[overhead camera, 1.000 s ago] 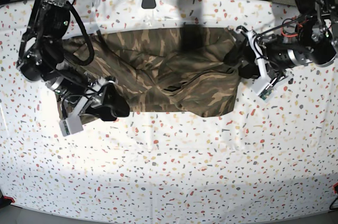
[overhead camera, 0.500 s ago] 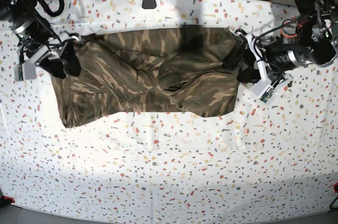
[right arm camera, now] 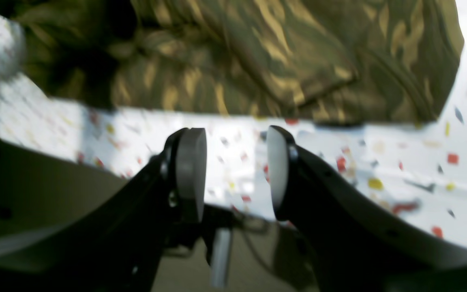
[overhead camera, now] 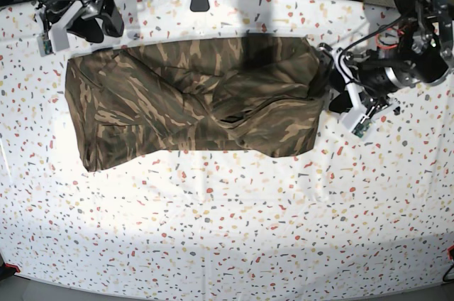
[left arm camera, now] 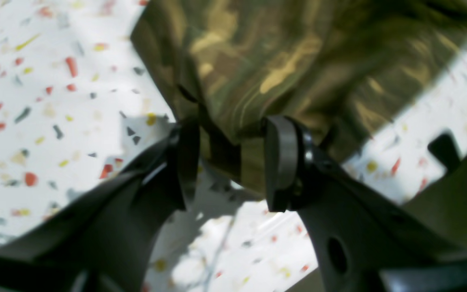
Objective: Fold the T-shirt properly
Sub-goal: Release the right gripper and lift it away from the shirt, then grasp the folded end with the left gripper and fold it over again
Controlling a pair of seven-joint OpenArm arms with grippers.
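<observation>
Left pincer (left arm camera: 229, 162) hangs part open, empty, above the T-shirt's edge, blurred close-up; right pincer (right arm camera: 233, 174) hangs spread, empty, beside the T-shirt's far edge.

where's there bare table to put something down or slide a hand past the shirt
Widest free patch: the speckled table in front of the T-shirt, running the whole width. A narrower bare strip lies behind it, toward the far edge. Crowded: the shirt's ends, where the left gripper hangs empty over the cloth and the right gripper hovers at the far corner.
</observation>
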